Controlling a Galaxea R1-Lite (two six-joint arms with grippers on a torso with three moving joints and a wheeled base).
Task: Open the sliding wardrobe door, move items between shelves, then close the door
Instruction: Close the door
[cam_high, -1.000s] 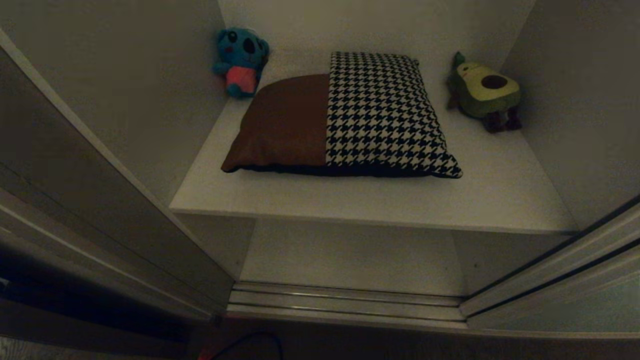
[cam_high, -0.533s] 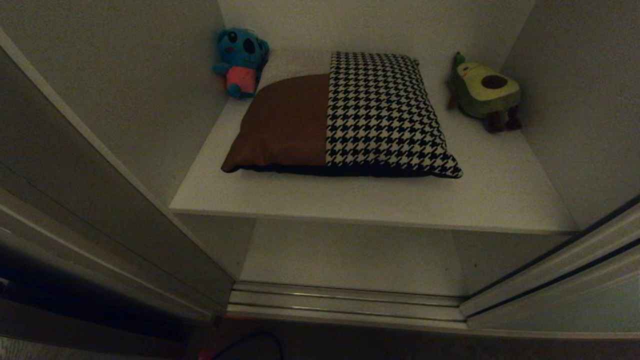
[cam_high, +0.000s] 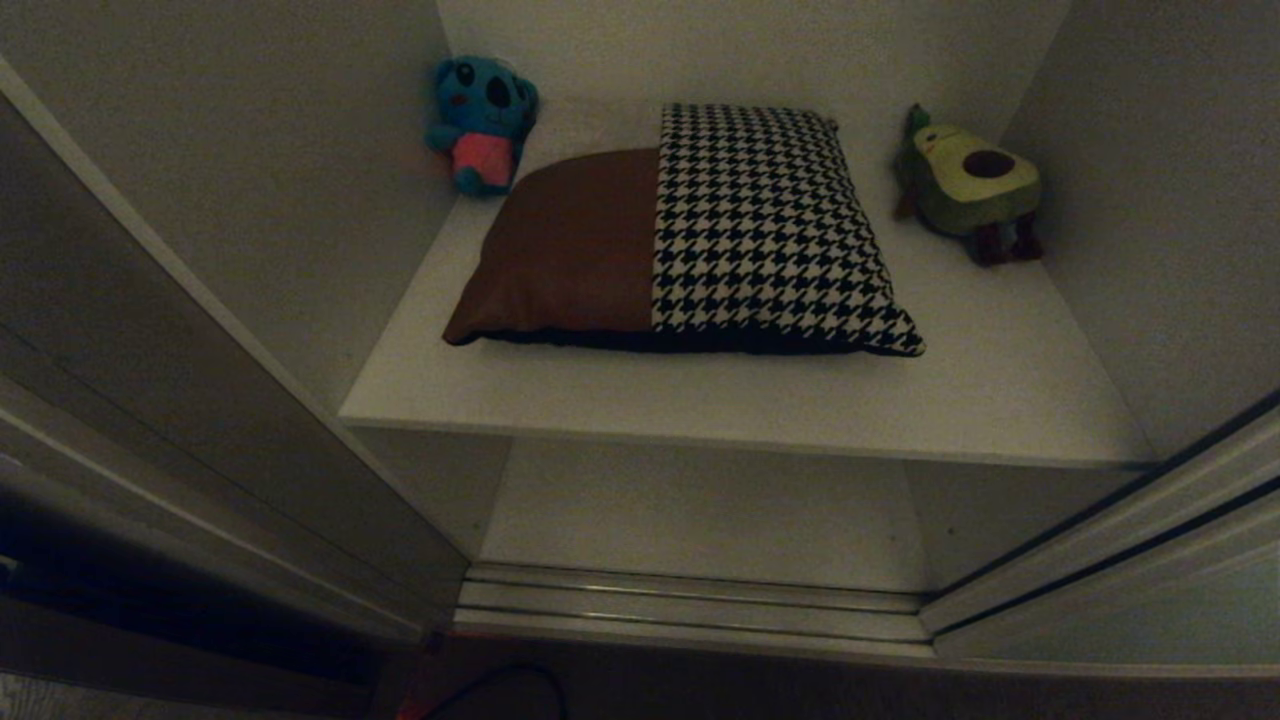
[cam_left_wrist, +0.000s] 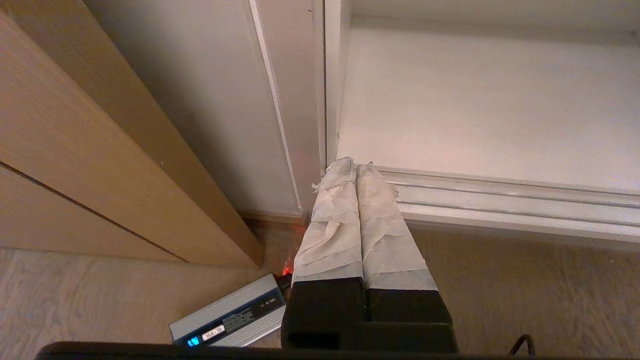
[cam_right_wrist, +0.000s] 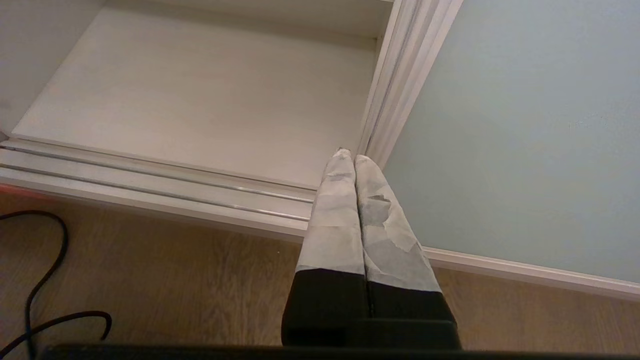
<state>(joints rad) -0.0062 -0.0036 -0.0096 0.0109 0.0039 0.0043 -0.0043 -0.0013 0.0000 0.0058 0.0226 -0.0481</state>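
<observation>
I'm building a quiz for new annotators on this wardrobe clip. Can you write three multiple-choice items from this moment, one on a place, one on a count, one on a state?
1. Where does the cushion lie?
A. on the upper shelf
B. on the lower shelf
C. on the floor track

2. How many plush toys sit beside it?
A. none
B. two
C. four

3. How do the left gripper and right gripper stand?
A. both wide open
B. both shut, empty
C. one holding the cushion

Key: 1 A, the cushion rests flat on the upper board. 2 B, a blue koala plush on one side and an avocado plush on the other. 3 B, each wrist view shows the taped fingers pressed together low by the track.
</observation>
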